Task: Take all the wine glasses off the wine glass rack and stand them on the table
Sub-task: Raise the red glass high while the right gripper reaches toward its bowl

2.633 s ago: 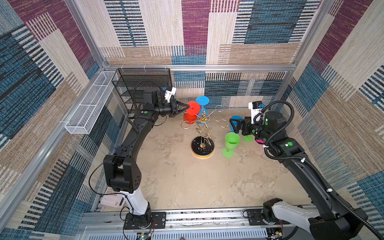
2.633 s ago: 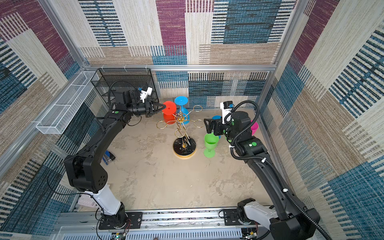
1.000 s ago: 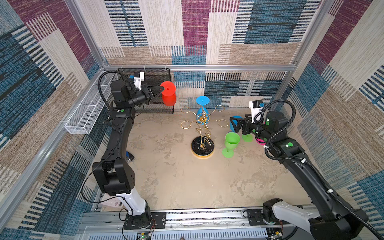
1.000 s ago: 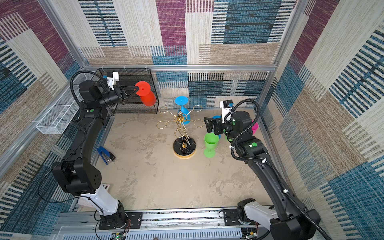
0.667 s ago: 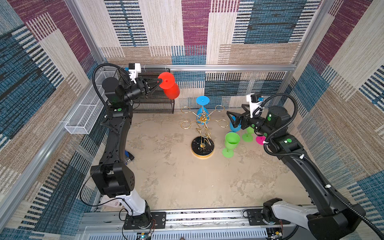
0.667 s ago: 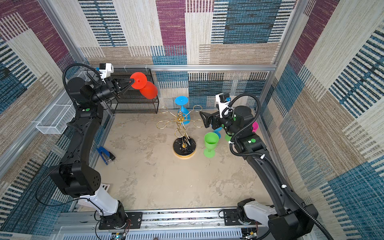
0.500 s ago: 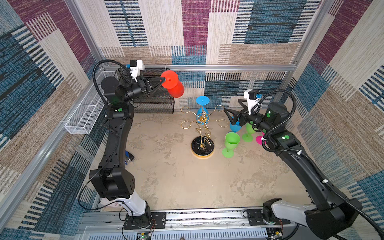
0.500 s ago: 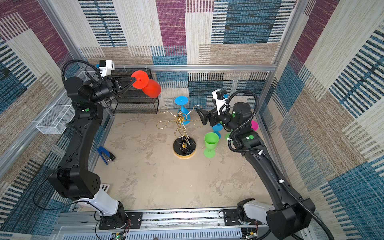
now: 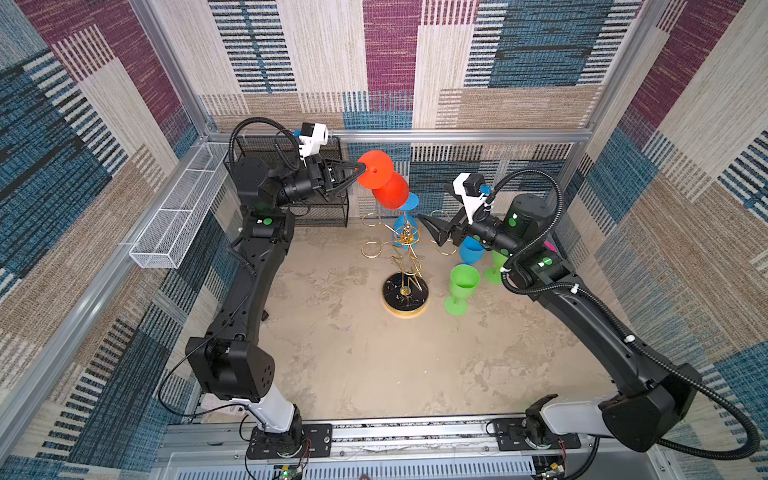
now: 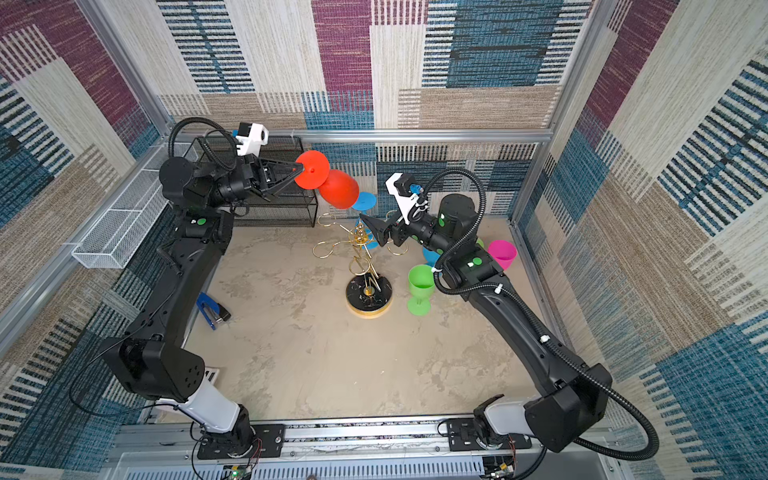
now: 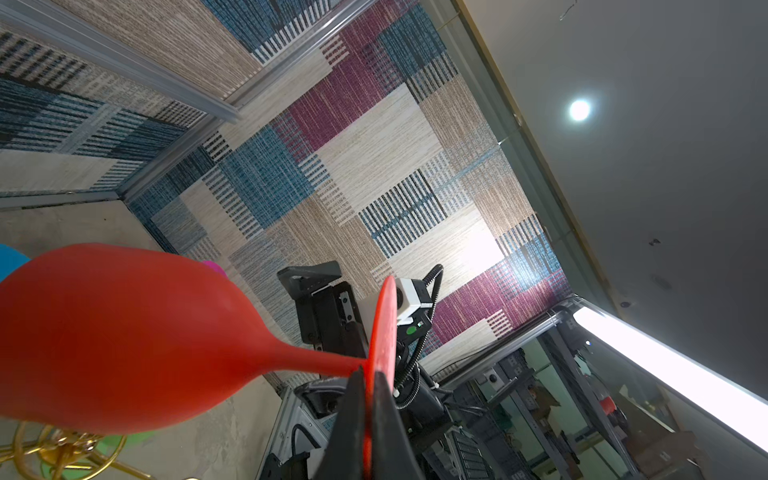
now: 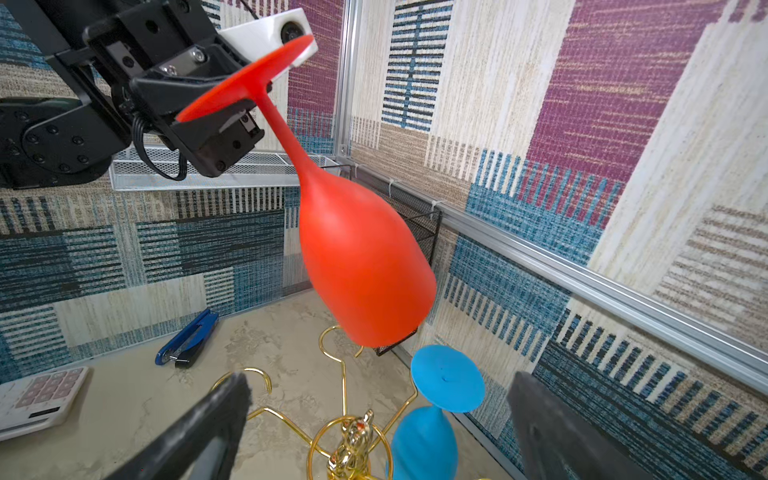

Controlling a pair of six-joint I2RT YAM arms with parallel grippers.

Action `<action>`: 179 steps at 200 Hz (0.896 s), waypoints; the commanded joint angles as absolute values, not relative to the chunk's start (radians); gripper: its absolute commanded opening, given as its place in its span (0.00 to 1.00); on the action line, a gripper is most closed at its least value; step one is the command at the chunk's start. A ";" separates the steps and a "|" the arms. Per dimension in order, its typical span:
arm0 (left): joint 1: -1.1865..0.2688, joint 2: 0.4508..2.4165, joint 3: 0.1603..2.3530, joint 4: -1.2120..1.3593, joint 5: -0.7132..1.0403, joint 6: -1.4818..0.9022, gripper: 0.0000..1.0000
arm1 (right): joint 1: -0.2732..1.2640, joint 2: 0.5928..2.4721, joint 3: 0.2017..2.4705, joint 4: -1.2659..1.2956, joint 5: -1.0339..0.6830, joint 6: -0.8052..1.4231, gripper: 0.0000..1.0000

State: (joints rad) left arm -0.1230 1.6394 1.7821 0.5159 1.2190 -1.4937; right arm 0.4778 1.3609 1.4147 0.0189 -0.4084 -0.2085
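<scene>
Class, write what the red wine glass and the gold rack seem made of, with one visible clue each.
Red wine glass: likely plastic; opaque, matte, evenly coloured. Wine glass rack: thin metal wire, by its glinting gold finish; the round base looks like black marble, perhaps imitation.

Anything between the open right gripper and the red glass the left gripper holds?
Nothing visible. The red wine glass, clamped by its foot in the left gripper, hangs in open air ahead of the right gripper; the wine glass rack and blue glass sit lower.
</scene>
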 commanded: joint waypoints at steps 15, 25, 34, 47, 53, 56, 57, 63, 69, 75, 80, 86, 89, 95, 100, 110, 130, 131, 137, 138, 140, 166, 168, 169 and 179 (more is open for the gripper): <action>-0.148 1.607 1.745 0.561 1.228 -1.521 0.00 | 0.488 1.406 1.451 0.084 -0.403 -0.272 0.99; -0.157 1.602 1.734 0.554 1.226 -1.517 0.00 | 0.492 1.419 1.458 0.092 -0.403 -0.281 0.99; -0.165 1.599 1.726 0.552 1.230 -1.515 0.00 | 0.496 1.430 1.467 0.094 -0.410 -0.290 0.99; -0.174 1.593 1.719 0.554 1.231 -1.515 0.00 | 0.501 1.451 1.486 0.089 -0.416 -0.299 0.99; -0.178 1.591 1.718 0.552 1.232 -1.514 0.00 | 0.505 1.460 1.492 0.087 -0.419 -0.303 0.99; -0.180 1.591 1.716 0.550 1.230 -1.512 0.00 | 0.507 1.465 1.496 0.087 -0.421 -0.304 0.99; -0.182 1.590 1.717 0.550 1.230 -1.512 0.00 | 0.508 1.467 1.499 0.087 -0.422 -0.305 0.99; -0.187 1.590 1.719 0.548 1.232 -1.511 0.00 | 0.509 1.476 1.506 0.087 -0.427 -0.307 0.99; -0.191 1.590 1.719 0.548 1.233 -1.512 0.00 | 0.513 1.486 1.514 0.086 -0.432 -0.310 0.99; -0.195 1.591 1.719 0.550 1.233 -1.513 0.00 | 0.517 1.495 1.523 0.085 -0.433 -0.312 0.99; -0.198 1.592 1.720 0.550 1.235 -1.515 0.00 | 0.520 1.501 1.529 0.083 -0.432 -0.314 0.99; -0.202 1.591 1.721 0.549 1.236 -1.516 0.00 | 0.522 1.512 1.539 0.085 -0.430 -0.314 0.99; -0.202 1.593 1.721 0.550 1.237 -1.518 0.00 | 0.524 1.515 1.542 0.084 -0.429 -0.314 0.99; -0.204 1.594 1.721 0.552 1.237 -1.520 0.00 | 0.526 1.525 1.549 0.085 -0.430 -0.315 0.99; -0.204 1.594 1.721 0.556 1.238 -1.523 0.00 | 0.528 1.531 1.554 0.084 -0.432 -0.316 0.99; -0.207 1.595 1.721 0.566 1.238 -1.534 0.00 | 0.531 1.544 1.565 0.083 -0.434 -0.316 0.99; -0.210 1.601 1.720 0.599 1.240 -1.564 0.00 | 0.540 1.568 1.587 0.078 -0.436 -0.324 0.99; -0.210 1.601 1.720 0.600 1.240 -1.565 0.00 | 0.541 1.569 1.589 0.077 -0.437 -0.324 0.99; -0.210 1.602 1.721 0.602 1.242 -1.568 0.00 | 0.543 1.577 1.596 0.075 -0.434 -0.324 0.99; -0.210 1.603 1.721 0.602 1.242 -1.568 0.00 | 0.543 1.578 1.596 0.074 -0.435 -0.324 0.99; -0.210 1.603 1.721 0.602 1.243 -1.569 0.00 | 0.544 1.580 1.595 0.074 -0.434 -0.323 0.99; -0.210 1.613 1.726 0.601 1.245 -1.578 0.00 | 0.551 1.600 1.595 0.071 -0.429 -0.316 1.00; -0.210 1.613 1.727 0.621 1.245 -1.580 0.00 | 0.552 1.601 1.596 0.071 -0.428 -0.316 1.00; -0.210 1.613 1.727 0.631 1.245 -1.582 0.00 | 0.552 1.601 1.596 0.071 -0.428 -0.316 1.00; -0.210 1.618 1.731 0.656 1.245 -1.596 0.00 | 0.554 1.600 1.595 0.073 -0.417 -0.313 0.99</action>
State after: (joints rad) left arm -0.2104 1.6104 1.7187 0.5560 1.2339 -1.5349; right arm 0.5488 1.5974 1.5867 0.0536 -0.4263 -0.3149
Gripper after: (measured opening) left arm 0.065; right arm 0.998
